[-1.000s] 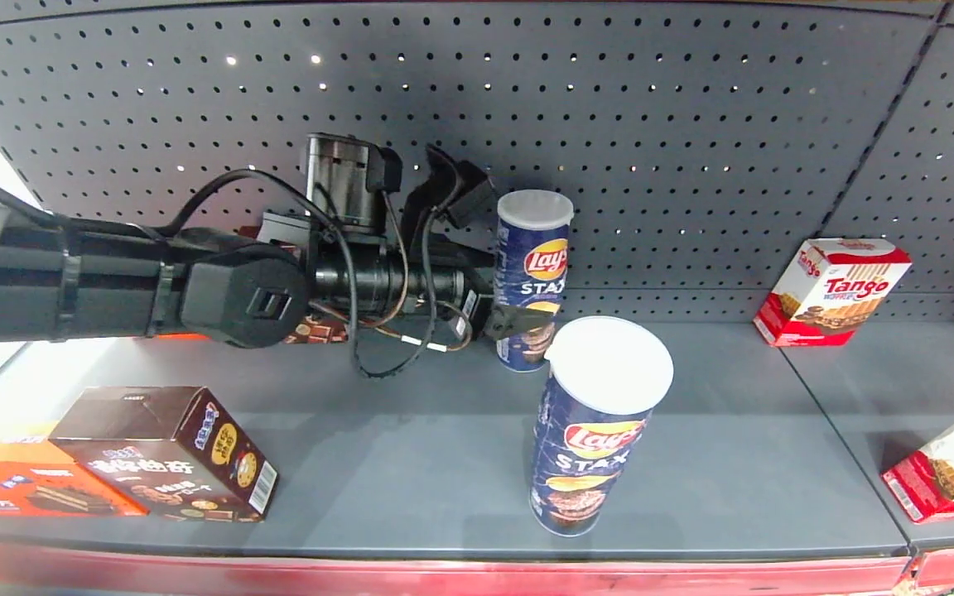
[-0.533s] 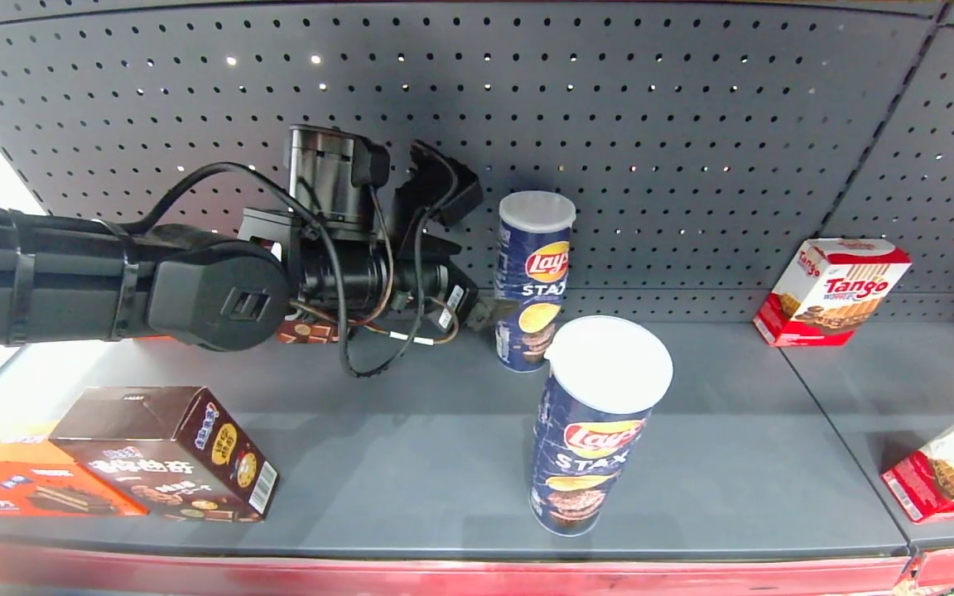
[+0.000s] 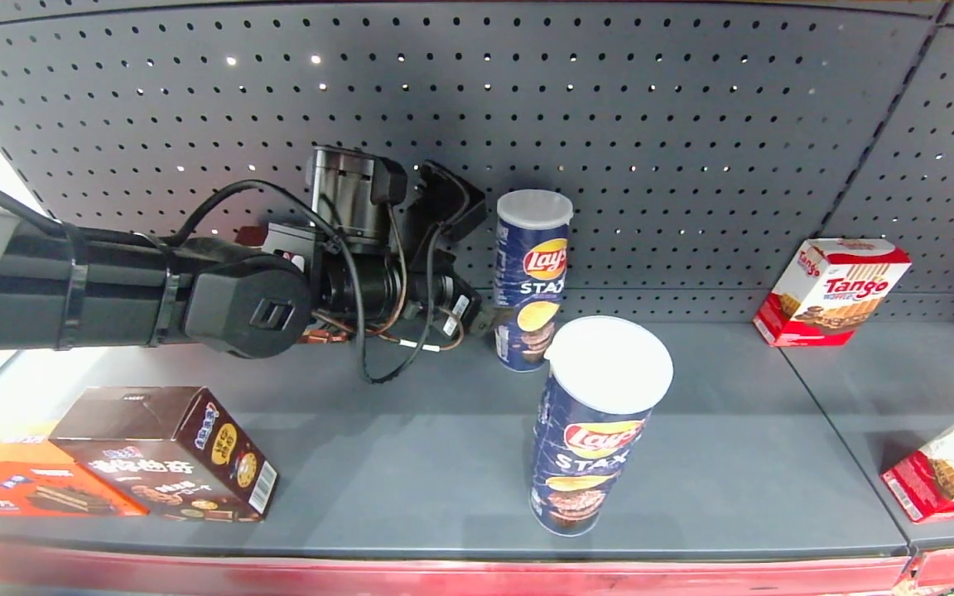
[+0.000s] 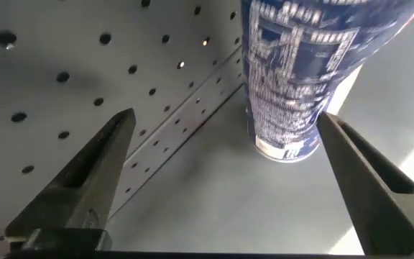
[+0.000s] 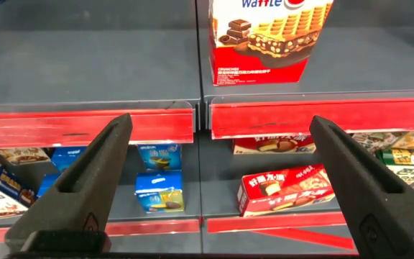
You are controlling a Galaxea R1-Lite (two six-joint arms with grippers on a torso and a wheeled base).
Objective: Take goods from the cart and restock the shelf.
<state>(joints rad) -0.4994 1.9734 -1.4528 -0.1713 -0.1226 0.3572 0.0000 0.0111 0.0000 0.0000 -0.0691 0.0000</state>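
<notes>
Left jaws wide apart — rear chip can just ahead.

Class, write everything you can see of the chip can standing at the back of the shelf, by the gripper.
The rear chip can is a tall, dark blue tube, seemingly cardboard, with a translucent white plastic lid and chip pictures. It stands upright on the grey shelf, close to the pegboard behind. The left gripper is open beside the can, not clamping it.
</notes>
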